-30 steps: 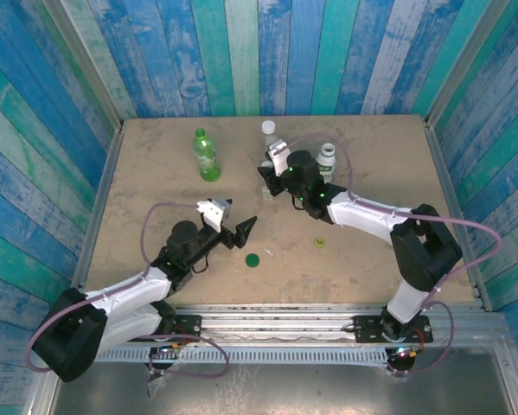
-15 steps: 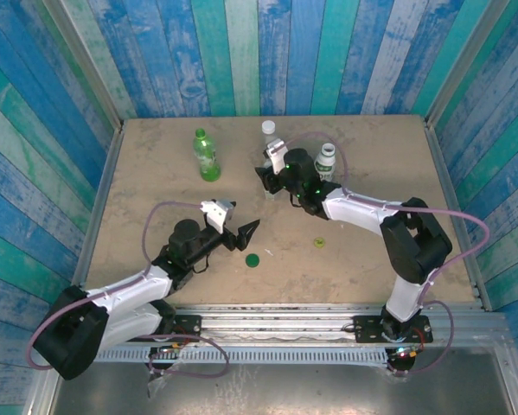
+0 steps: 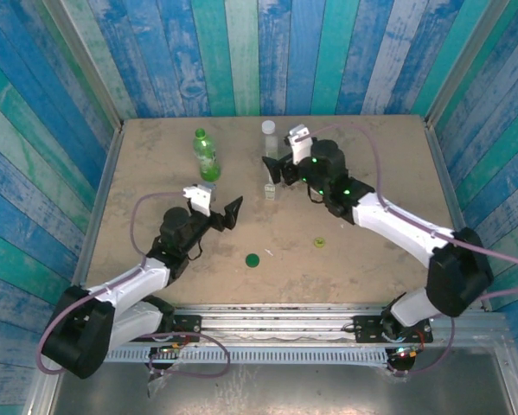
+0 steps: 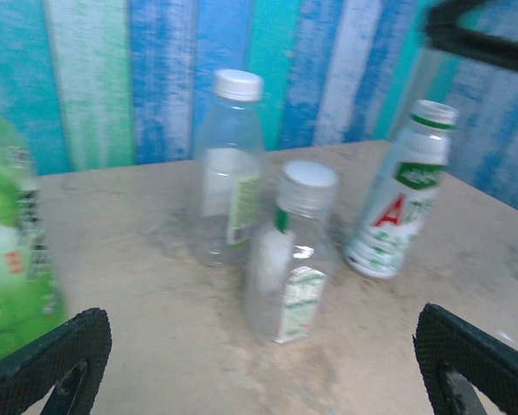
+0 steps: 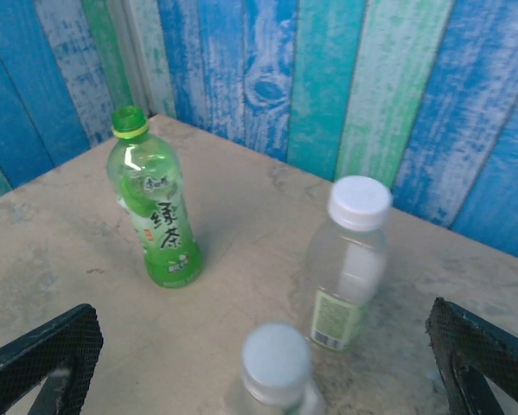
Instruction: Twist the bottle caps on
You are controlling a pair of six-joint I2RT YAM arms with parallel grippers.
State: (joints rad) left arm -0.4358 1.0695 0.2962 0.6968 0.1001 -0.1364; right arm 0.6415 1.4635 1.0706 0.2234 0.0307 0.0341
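Note:
Two small clear bottles stand capped in white: the far one and the near one. The green bottle and the white bottle with the red-and-green label have bare necks. A dark green cap and a yellow-green cap lie loose on the table. My right gripper hangs open just right of and above the near clear bottle. My left gripper is open and empty, facing the bottles from the front left.
Blue and green plank walls close the table on three sides. Both loose caps lie in front of the bottles, between the two arms.
My right gripper has opened off the near clear bottle's cap and drawn back to the right. My left gripper has moved away from the dark green cap, toward the bottles.

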